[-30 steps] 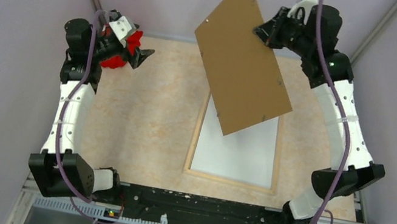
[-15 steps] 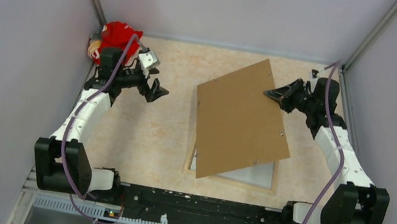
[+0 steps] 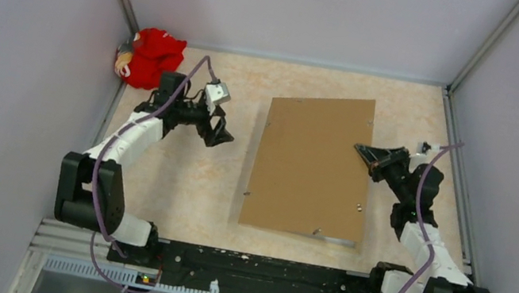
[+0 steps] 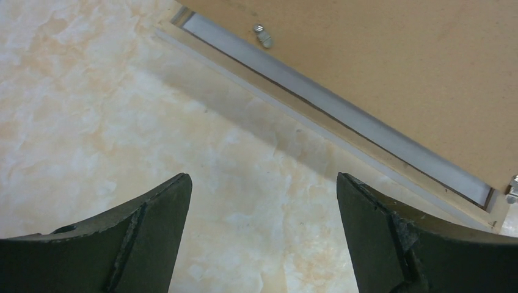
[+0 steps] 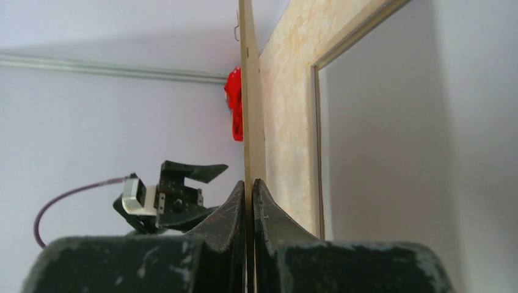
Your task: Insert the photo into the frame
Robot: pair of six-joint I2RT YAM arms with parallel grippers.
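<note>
Three lilac-grey walls (image 3: 19,31) close in a pale marbled surface (image 3: 179,173), with a red cloth bundle (image 3: 151,56) in the far left corner. A brown backing board (image 3: 308,171) lies over the frame (image 4: 342,129), hiding all but a sliver at its edges; the photo cannot be seen. The right hand (image 3: 361,148) pinches the board's right edge. The left hand (image 3: 216,130), spread, hovers beside its left edge.

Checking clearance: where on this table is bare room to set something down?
Bare: the beige marbled table near-left, between the left arm and the flat brown backing board, and the far strip behind the board. Crowded: the right edge, where the right gripper pinches the board, and the far-left corner with the red cloth bundle.
</note>
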